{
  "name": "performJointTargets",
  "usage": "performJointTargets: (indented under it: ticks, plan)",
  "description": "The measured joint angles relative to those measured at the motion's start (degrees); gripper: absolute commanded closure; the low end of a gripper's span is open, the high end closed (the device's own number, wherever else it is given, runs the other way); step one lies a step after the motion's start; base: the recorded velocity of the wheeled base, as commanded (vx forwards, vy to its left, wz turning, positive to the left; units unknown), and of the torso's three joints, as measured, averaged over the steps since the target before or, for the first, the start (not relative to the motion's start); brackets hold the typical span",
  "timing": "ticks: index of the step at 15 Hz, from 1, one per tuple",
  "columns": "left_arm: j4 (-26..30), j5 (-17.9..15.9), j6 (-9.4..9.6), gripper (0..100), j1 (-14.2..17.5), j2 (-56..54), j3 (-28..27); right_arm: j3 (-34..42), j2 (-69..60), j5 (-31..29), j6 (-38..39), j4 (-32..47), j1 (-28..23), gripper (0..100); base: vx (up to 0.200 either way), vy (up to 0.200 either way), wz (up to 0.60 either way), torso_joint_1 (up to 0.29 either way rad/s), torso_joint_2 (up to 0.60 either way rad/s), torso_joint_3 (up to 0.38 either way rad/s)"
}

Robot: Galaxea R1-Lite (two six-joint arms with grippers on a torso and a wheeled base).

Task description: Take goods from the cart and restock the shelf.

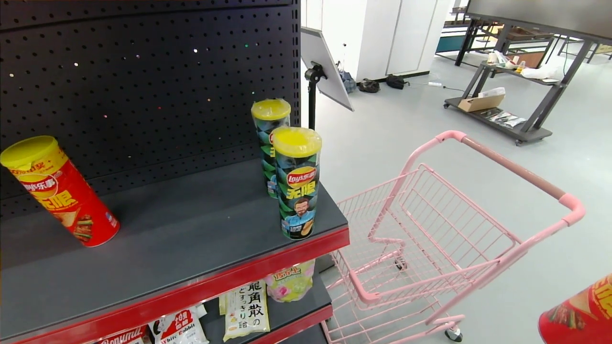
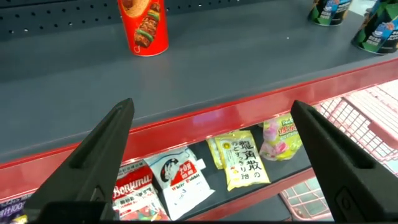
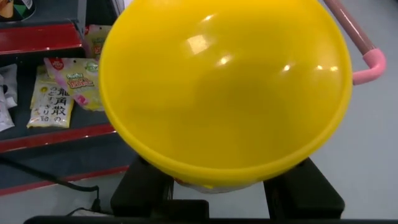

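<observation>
The right gripper (image 3: 221, 196) is clamped on a red can (image 1: 581, 313), one dark finger (image 3: 146, 186) on each side of the body. The can's yellow lid (image 3: 224, 81) faces the wrist camera. Just beyond this gripper, beside the shelf, stands one pink cart (image 1: 430, 224), its handle (image 3: 367, 62) showing past the lid's rim.

The left gripper (image 2: 211, 162) is spread wide with nothing between its two fingers (image 2: 99, 155). Right ahead of it runs the red front edge of the shelf (image 2: 205, 118). Under that edge, on the lower shelf board (image 1: 287, 310), lie four packets in a row: a red packet (image 2: 132, 194), a white packet (image 2: 180, 177), a yellow-and-white packet (image 2: 242, 162) and a pink-and-green packet (image 2: 280, 138).

Farther from the left gripper, on the grey top board, a second red can (image 1: 60, 191) stands upright by the pegboard back (image 1: 143, 71). Off towards the right gripper's side, two green cans stand close together at the shelf's end. The nearer green can (image 1: 297, 184) is at the front corner, and the farther green can (image 1: 268, 138) is just behind it. That makes two red cans and two green ones.
</observation>
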Motion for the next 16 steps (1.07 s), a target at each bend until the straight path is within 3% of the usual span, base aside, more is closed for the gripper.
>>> performJointTargets:
  ticks: [6, 11, 16]
  plan:
    - [-0.05, 0.11, -0.02, 0, -0.02, 0.0, 0.0, 1.21, -0.22, 0.17, 0.0, -0.24, 0.11, 100, 0.0, 0.0, 0.6, 0.005, 0.0, 0.0]
    - [0.04, 0.02, 0.0, 0, -0.04, 0.0, 0.0, 3.3, -1.91, 0.39, -0.21, -0.54, 0.11, 100, 0.0, 0.0, 0.0, 0.0, 0.0, 0.0]
    - [0.0, -0.02, -0.02, 0, -0.04, 0.0, -0.02, 7.38, -11.0, 4.6, 0.94, -0.16, 0.44, 100, 0.0, 0.2, 0.0, 0.003, 0.0, 0.0]
